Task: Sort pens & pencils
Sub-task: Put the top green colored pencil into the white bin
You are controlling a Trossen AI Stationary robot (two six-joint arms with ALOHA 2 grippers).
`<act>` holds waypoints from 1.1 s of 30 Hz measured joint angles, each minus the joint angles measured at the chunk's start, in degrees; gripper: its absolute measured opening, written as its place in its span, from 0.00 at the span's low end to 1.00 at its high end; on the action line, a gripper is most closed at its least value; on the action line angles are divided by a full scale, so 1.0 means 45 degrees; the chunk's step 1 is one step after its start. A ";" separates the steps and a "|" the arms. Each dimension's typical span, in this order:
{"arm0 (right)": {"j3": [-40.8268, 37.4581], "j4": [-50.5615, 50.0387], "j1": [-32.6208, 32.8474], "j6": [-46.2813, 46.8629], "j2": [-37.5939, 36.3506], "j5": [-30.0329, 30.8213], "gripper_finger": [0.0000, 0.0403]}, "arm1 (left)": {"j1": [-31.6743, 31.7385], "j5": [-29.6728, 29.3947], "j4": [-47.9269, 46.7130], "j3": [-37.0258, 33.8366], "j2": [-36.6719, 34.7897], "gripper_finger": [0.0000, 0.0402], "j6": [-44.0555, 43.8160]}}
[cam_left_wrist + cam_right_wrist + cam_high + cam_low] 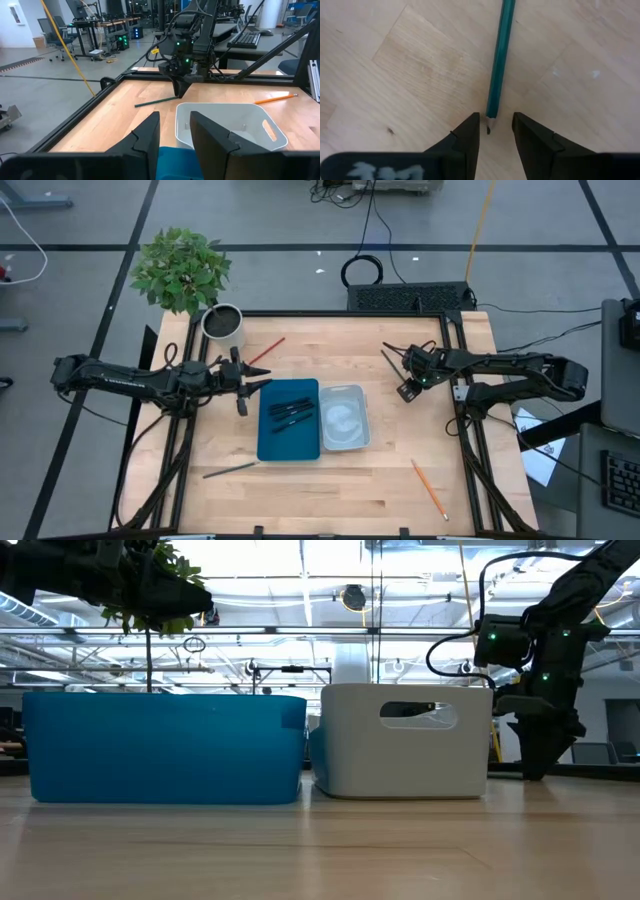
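Observation:
Several black pens (290, 412) lie in the blue tray (288, 442). A dark green pencil (499, 60) lies flat on the table near its far right part. My right gripper (496, 120) points down at it, open, one finger on each side of the sharpened tip without touching; in the high view my right gripper (402, 370) is at the green pencil (390, 359). My left gripper (174, 117) hovers open and empty at the blue tray's left far corner (245, 386). A red pencil (268, 352), a grey-green pencil (230, 470) and an orange pencil (430, 488) lie on the table.
A white tray (344, 418) stands against the blue tray's right side. A grey pot (222, 325) with a green plant (180, 268) sits at the far left corner. Black frame rails (455, 340) border the table. Bare wood shows along the near edge.

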 joint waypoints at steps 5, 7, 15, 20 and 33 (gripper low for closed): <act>-0.0006 0.0022 -0.0002 -0.0204 0.0005 -0.0019 0.25 | 0.0000 0.0000 -0.0001 0.0000 -0.0005 0.28 0.0000; -0.0012 0.0010 -0.0003 -0.0278 0.0005 0.0029 0.22 | 0.0001 0.0000 -0.0005 0.0000 -0.0004 0.28 0.0000; -0.0240 0.0163 0.0002 -0.0387 0.0005 0.0262 0.02 | 0.0000 0.0000 0.0000 0.0000 -0.0003 0.28 0.0019; -0.0738 0.0600 0.0007 -0.0297 -0.0005 0.0201 0.02 | 0.0001 -0.0005 -0.0003 0.0000 -0.0001 0.28 0.0358; -0.0998 0.1154 0.0017 -0.0582 -0.1072 0.0512 0.00 | 0.0002 -0.0005 0.0000 0.0000 -0.0005 0.28 0.0400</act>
